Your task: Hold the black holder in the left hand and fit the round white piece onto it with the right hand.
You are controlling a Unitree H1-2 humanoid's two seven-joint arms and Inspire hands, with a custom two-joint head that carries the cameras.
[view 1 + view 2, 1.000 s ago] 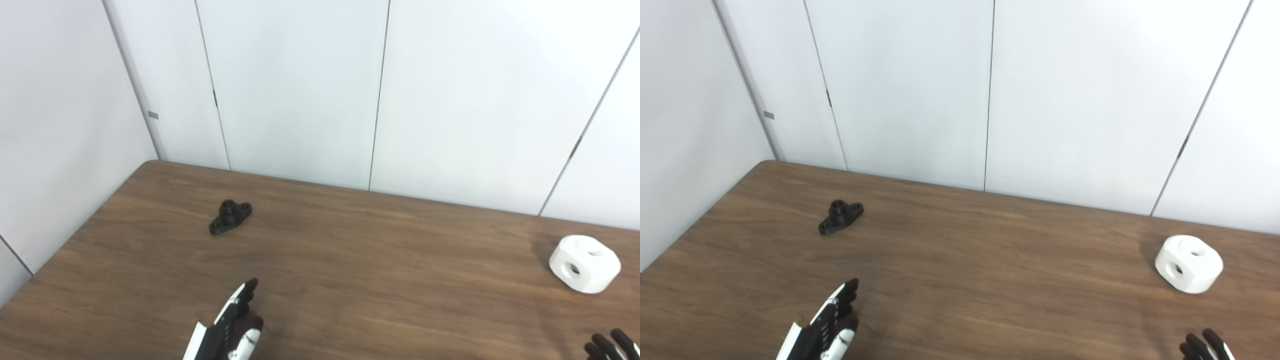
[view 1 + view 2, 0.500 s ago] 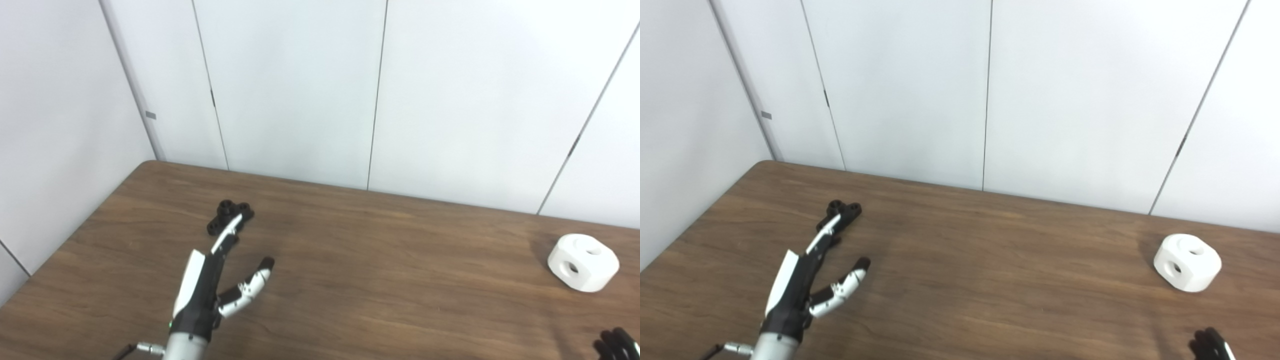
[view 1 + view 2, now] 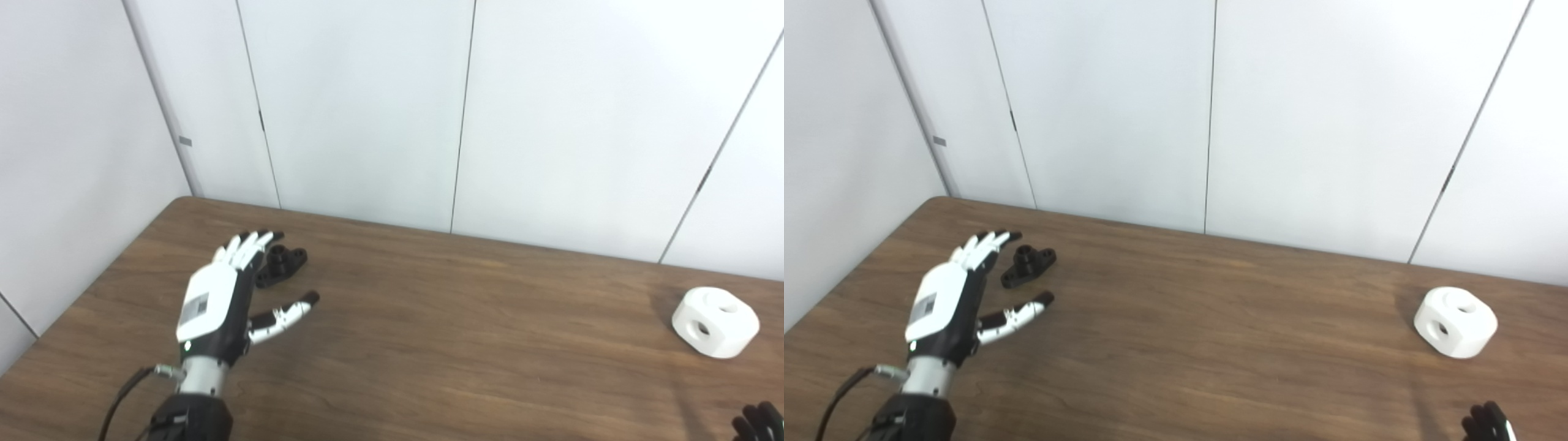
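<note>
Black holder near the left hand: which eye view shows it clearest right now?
The right eye view: the small black holder lies fully visible on the wooden table, clear of the open left hand. In the left eye view the hand's fingers overlap the holder's left end.

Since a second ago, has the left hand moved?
Yes. The left hand has come up from the near edge of the table and reached away to the holder; it is open, fingers beside the holder, not gripping it.
</note>
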